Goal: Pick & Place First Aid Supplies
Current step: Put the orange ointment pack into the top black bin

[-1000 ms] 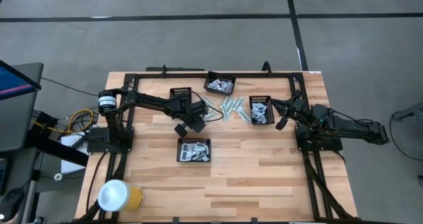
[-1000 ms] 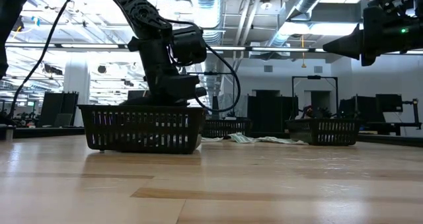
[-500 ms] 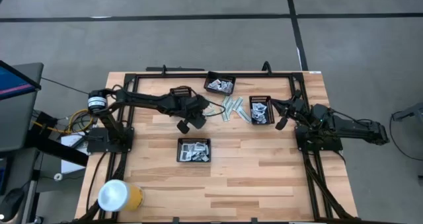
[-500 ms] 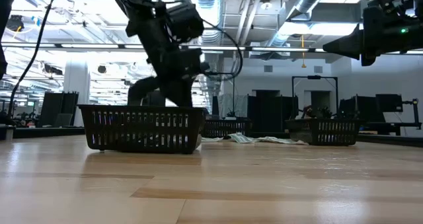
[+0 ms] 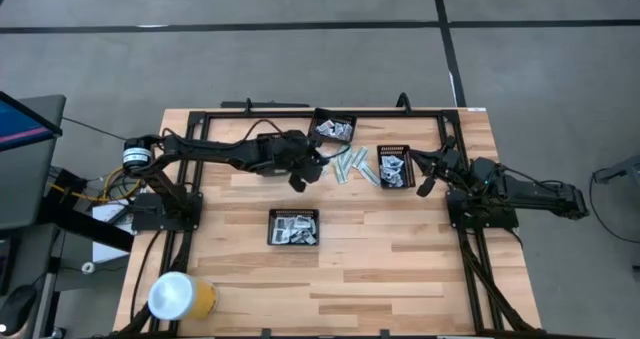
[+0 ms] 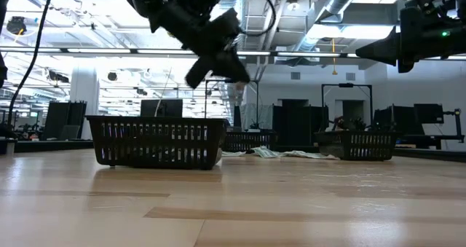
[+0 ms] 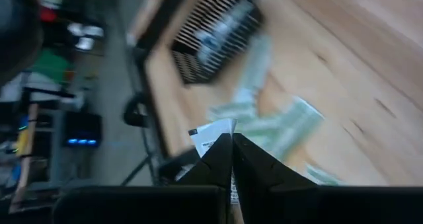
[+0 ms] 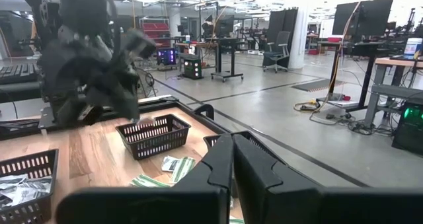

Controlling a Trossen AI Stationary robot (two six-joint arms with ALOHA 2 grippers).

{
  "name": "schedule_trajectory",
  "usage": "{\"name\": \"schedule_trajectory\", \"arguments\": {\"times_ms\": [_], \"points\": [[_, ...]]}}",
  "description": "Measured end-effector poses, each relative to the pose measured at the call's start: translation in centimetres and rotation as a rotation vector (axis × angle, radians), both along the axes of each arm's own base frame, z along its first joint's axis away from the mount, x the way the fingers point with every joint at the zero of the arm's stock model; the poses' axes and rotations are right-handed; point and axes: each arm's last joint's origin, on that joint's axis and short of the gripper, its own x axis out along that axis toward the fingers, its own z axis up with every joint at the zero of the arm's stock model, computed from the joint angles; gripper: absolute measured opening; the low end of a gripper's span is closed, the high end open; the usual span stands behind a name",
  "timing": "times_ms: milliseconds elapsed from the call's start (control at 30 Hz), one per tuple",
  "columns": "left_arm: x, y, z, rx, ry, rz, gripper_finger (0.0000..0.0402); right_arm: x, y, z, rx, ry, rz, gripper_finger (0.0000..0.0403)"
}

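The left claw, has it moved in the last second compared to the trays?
Yes. In the high view the left claw has swung from beside the near tray toward the far tray, shut on a white packet.

A pale wooden bench (image 5: 380, 269) with a black frame around its edge carries four black mesh trays (image 5: 293, 227) — one near the middle, one at the far edge (image 5: 333, 127), one toward the right (image 5: 395, 166), and one on the left partly hidden under an arm (image 5: 272, 139). A yellow cup with a white lid (image 5: 180, 297) stands upright at the near left corner. Left of the bench stand a dark monitor (image 5: 25, 149) and a bundle of yellow cables (image 5: 118, 184). The grey floor (image 5: 300, 59) is crossed by dark lines — beyond, the right wrist view shows desks and office chairs (image 8: 277, 52)
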Motion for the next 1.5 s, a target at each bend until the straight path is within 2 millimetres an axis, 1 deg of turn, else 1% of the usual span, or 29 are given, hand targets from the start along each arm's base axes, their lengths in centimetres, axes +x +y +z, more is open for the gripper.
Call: {"name": "schedule_trajectory", "arguments": {"times_ms": [67,200,267,567,767,867,967,1100,1233,1367,1500], "points": [[0.2,0.2,0.6,-0.034,-0.083,0.024,0.0011,0.0,0.0,0.0,0.0,0.0,0.0,0.0008],[0.4,1.1,1.7,-0.177,-0.242,0.1,0.0014,0.0,0.0,0.0,0.0,0.0,0.0,0.0008],[0.3,1.6,2.0,-0.237,-0.294,0.133,0.0014,0.0,0.0,0.0,0.0,0.0,0.0,0.0008],[0.0,3.4,2.4,-0.307,-0.36,0.185,0.0012,0.0,0.0,0.0,0.0,0.0,0.0,0.0008],[-0.3,5.8,2.4,-0.372,-0.437,0.246,0.0012,0.0,0.0,0.0,0.0,0.0,0.0,0.0008],[-0.2,7.2,1.8,-0.428,-0.457,0.232,0.0012,0.0,0.0,0.0,0.0,0.0,0.0,0.0008],[0.2,8.6,0.7,-0.455,-0.453,0.233,0.0012,0.0,0.0,0.0,0.0,0.0,0.0,0.0008],[0.8,10.3,-1.4,-0.465,-0.436,0.275,0.0016,0.0,0.0,0.0,0.0,0.0,0.0,0.0008],[0.9,11.8,-2.8,-0.547,-0.453,0.335,0.0025,0.0,0.0,0.0,0.0,0.0,0.0,0.0008],[0.5,12.9,-3.2,-0.606,-0.473,0.386,0.003,0.0,0.0,0.0,0.0,0.0,0.0,0.0008],[0.1,13.6,-3.1,-0.605,-0.492,0.405,0.0031,0.0,0.0,0.0,0.0,0.0,0.0,0.0008]]}}
